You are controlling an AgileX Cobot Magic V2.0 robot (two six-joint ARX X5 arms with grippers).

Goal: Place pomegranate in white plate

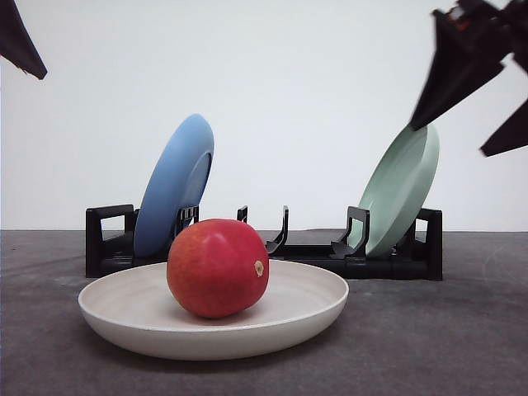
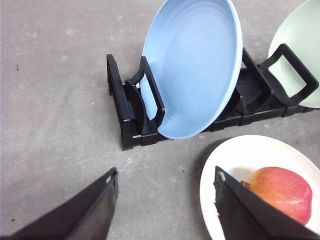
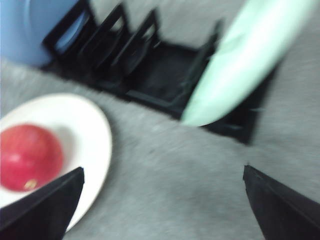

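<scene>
Grey matte tabletop [image 1: 462, 346], white wall behind. Nearest the camera: white plate [image 1: 148, 326] flat on the table, pomegranate [image 1: 217, 267] resting inside it, left of centre, tan stem spot facing right. Fruit touches nothing but the plate.

Behind the plate: black dish rack [image 1: 388, 262]. Blue plate [image 1: 175, 183] stands tilted in its left slots, pale green plate [image 1: 402, 188] leans at the right end.

Left gripper [image 2: 165, 200]: fingers spread wide, empty, hanging over bare table just beside the plate's edge. Right gripper [image 3: 162, 200]: fingers likewise apart, nothing between them; picture blurred. In the front view it sits high, near the green plate's top.

Placement looks done. Risks: the round fruit could roll if the plate is nudged; the right arm could clip the leaning green plate.
</scene>
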